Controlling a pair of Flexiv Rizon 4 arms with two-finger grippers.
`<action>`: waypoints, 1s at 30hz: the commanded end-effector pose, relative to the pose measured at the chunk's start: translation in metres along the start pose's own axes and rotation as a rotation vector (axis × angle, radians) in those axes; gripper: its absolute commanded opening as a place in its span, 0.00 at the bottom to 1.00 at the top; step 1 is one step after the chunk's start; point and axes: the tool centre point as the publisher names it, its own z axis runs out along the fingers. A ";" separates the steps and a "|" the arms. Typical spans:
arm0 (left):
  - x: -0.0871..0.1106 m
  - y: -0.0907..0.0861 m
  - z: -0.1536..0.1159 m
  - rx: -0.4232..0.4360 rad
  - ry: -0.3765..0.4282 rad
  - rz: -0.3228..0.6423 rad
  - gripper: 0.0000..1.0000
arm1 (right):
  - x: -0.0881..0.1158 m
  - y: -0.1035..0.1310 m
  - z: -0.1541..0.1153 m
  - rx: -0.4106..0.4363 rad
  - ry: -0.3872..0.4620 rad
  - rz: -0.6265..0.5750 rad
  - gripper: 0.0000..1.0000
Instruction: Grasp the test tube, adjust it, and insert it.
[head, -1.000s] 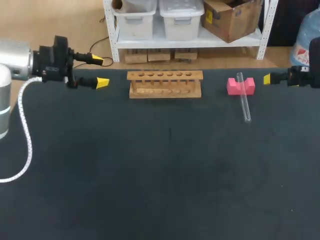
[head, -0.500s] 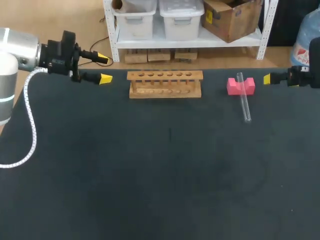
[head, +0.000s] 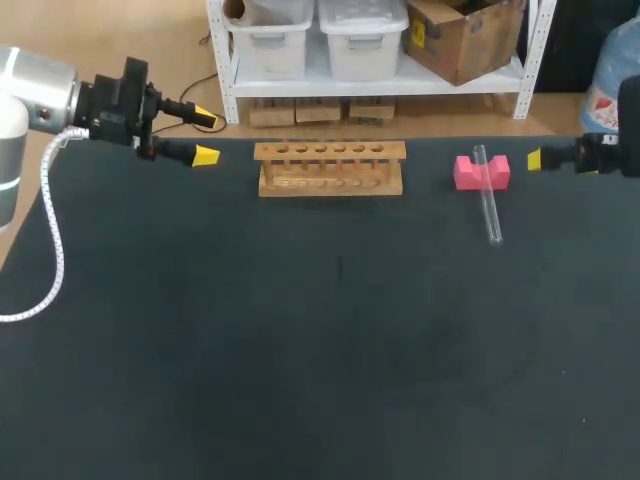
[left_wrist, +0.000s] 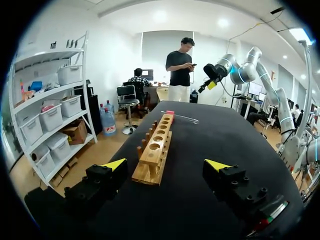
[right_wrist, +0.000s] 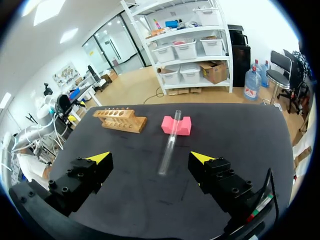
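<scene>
A clear test tube (head: 488, 200) lies at the back right of the black table (head: 320, 330), its far end propped on a pink block (head: 470, 172). A wooden rack (head: 330, 167) with a row of holes stands at the back centre. My left gripper (head: 205, 137) hovers open and empty left of the rack; in its wrist view the gripper (left_wrist: 166, 165) faces the rack (left_wrist: 156, 146) end-on. My right gripper (head: 540, 157) sits at the right edge, beside the block. In its own view the gripper (right_wrist: 150, 157) is open, the tube (right_wrist: 170, 142) ahead of it.
Past the rack in the left wrist view lie the pink block (left_wrist: 170, 113) and the tube (left_wrist: 180, 118). The table's back edge runs just behind the rack and the block.
My left gripper has shifted slightly toward the table's back edge and its arm has moved with it. The right arm, tube, block and rack have stayed put.
</scene>
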 end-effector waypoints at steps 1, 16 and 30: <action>0.000 0.002 0.001 0.004 0.002 -0.001 1.00 | -0.005 0.002 0.005 0.140 0.018 -0.026 1.00; 0.000 0.002 0.001 0.004 0.002 -0.001 1.00 | -0.017 0.000 0.054 0.478 0.042 -0.050 1.00; 0.000 0.002 0.001 0.004 0.002 -0.001 1.00 | -0.010 -0.004 0.106 0.624 0.067 -0.116 1.00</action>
